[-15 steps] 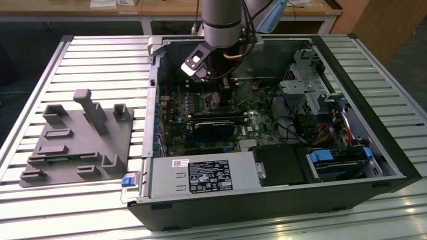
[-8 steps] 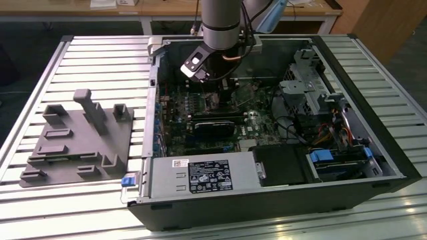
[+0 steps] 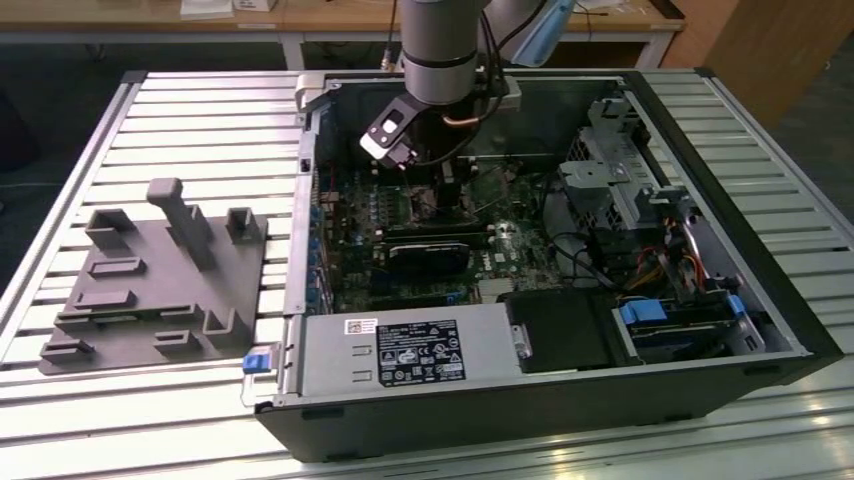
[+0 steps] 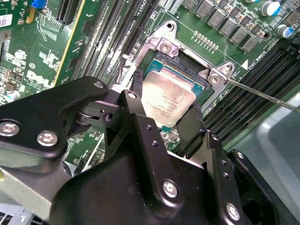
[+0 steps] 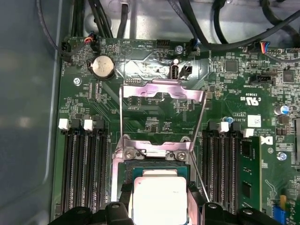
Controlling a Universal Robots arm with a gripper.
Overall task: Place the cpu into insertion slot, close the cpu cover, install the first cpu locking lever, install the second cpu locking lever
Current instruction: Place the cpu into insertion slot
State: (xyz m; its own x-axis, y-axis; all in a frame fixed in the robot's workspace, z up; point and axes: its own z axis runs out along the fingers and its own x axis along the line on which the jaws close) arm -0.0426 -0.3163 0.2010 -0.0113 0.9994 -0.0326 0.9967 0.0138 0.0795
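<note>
The tool [image 4: 167, 93] grips the cpu [image 4: 168, 102] by its edges, low over the insertion slot [image 4: 185, 67], placement apparently unfinished, while the cpu cover [image 5: 161, 90] stands flipped open and the two locking levers [image 5: 121, 117] are unlatched.

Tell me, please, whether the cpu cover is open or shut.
Open: in the first wrist view the cpu cover lies swung back from the insertion slot, leaving the cpu uncovered.

Below my pincer [image 4: 168, 93]: insertion slot [image 4: 187, 75] uncovered, open under the gripped cpu [image 5: 158, 201].
Ahead: cpu cover [image 5: 161, 91] swung up, clear of the slot.
Both flanks: low memory slots [image 5: 84, 178].
Beside one finger: locking lever [image 4: 262, 95] slanting.
</note>
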